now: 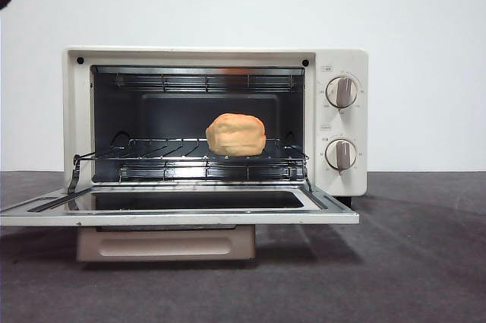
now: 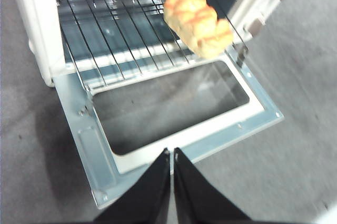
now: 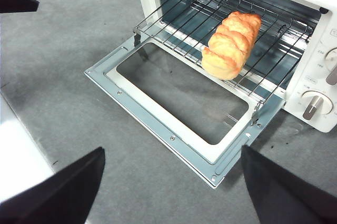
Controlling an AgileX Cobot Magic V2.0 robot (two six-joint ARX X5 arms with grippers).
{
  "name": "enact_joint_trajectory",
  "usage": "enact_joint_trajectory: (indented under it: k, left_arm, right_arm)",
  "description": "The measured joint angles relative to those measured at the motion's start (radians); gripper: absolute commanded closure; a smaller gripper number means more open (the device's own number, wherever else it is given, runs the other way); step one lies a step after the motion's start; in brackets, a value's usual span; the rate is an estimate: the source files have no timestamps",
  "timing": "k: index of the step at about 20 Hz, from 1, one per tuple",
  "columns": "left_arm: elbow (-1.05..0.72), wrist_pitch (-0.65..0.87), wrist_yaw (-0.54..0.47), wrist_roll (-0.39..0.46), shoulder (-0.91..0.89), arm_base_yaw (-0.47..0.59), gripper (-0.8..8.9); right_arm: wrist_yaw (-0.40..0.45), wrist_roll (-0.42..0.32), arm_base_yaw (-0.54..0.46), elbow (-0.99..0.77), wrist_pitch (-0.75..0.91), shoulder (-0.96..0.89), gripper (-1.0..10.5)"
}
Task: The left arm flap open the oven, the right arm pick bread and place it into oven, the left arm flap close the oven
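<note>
1. The oven (image 1: 213,110) stands on the table (image 1: 410,262), and its door (image 2: 174,129) lies flat open toward the arms.
2. The bread (image 1: 236,134) rests on the rack (image 1: 167,156), its long axis pointing into the oven.
3. The left gripper (image 2: 171,153), jaws pressed together and holding nothing, hovers just before the door's front edge, nearer than the right gripper (image 3: 171,182), whose jaws are wide and empty.

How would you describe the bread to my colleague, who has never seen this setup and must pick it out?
Find the cream-white toaster oven on the grey table, its door folded flat open. Inside, on the wire rack, right of centre, lies the bread. It is the only golden-orange, knobbly, twisted loaf; everything around it is metal or dark.
</note>
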Motion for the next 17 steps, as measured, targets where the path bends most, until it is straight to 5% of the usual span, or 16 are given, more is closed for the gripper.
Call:
enact_joint_trajectory:
  k: [9,17]
  left_arm:
    - [-0.224,0.242,0.080,-0.114,0.087,0.195,8.00]
    - [-0.237,0.389,0.242,-0.075,0.352,0.411,8.00]
  right_arm:
    - [-0.003,-0.002,0.000,0.000,0.000,0.000,5.4]
    - [-0.007,-0.002,0.000,0.000,0.000,0.000,5.4]
